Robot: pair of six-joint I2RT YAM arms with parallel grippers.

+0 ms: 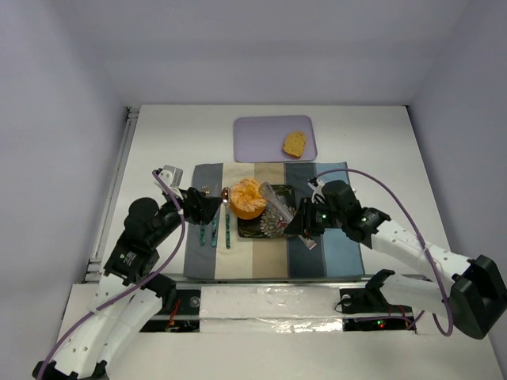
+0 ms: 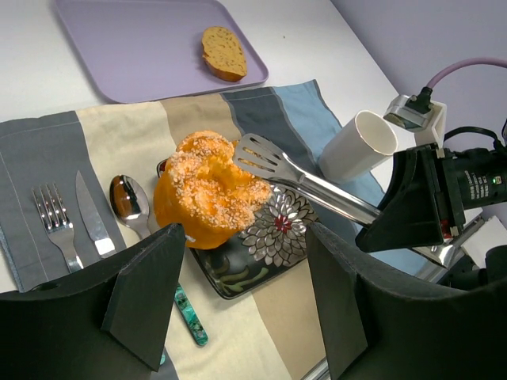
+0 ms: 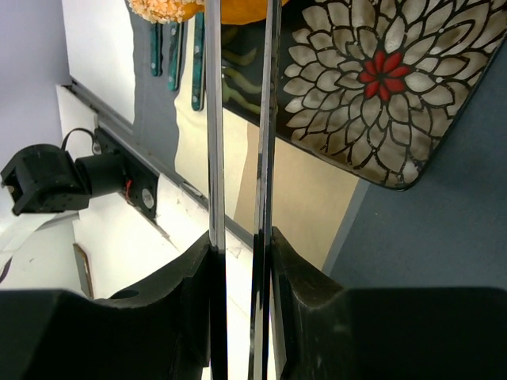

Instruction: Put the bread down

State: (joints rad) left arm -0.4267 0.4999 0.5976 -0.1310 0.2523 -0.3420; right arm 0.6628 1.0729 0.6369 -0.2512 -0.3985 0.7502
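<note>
At the far middle of the white surface (image 1: 158, 134), the bread (image 1: 295, 144) lies on the right part of a lavender tray (image 1: 261, 134), well apart from both arms. The left wrist view shows its brown crust and speckled crumb (image 2: 223, 53), and also a white cup (image 2: 360, 146) standing upright on the striped placemat (image 1: 333, 237); from above the right arm hides that cup.

The left wrist view also gives the fork (image 2: 55, 222), knife (image 2: 93, 218) and spoon (image 2: 128, 202) side by side left of the dark flowered plate (image 2: 230, 277), where a round orange pastry (image 2: 207, 190) sits. The left tool (image 2: 245, 269) hangs released above the cutlery left of the plate.

The right wrist view shows the right tool (image 3: 242, 245) clenched on the two metal arms of the tongs (image 3: 214, 119). Their slotted head (image 2: 257, 154) is at the pastry's right side; whether it touches is unclear.

Pale grey-lilac walls close the left, far and right sides. White surface shows on both sides of the tray and placemat, with a metal rail along the left edge.
</note>
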